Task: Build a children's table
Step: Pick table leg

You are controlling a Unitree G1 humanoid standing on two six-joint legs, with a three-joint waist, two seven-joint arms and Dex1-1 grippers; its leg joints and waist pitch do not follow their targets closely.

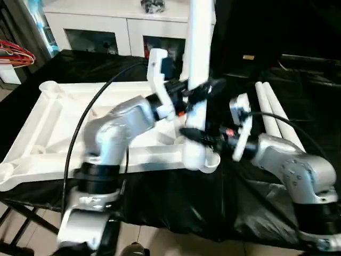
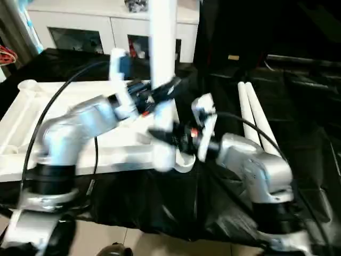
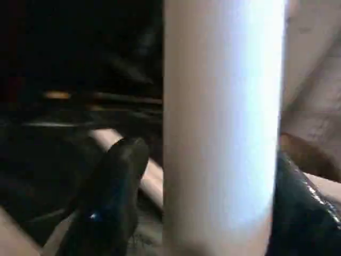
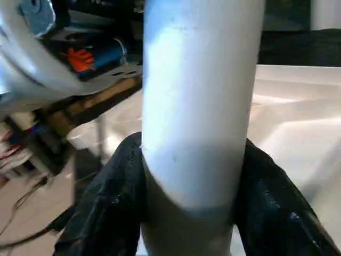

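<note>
The children's table top [image 1: 58, 122] lies upside down on the black-covered bench, rim up. One white leg [image 1: 198, 42] is held upright beside its near right corner socket [image 1: 194, 156], not yet in it. My right gripper [image 1: 192, 134] is shut on this leg near its lower end, and both fingers [image 4: 112, 202] press on the leg [image 4: 197, 106]. Higher up, my left gripper [image 1: 200, 92] is open around the same leg [image 3: 224, 122]. One finger [image 3: 114, 181] stands a little off it and the other lies against it.
Two more white legs [image 1: 277, 114] lie side by side on the black cloth to the right. A white cabinet with glass doors [image 1: 122, 29] stands behind the bench. Red hangers [image 1: 16, 53] show at the far left. The bench's front edge runs just below the table top.
</note>
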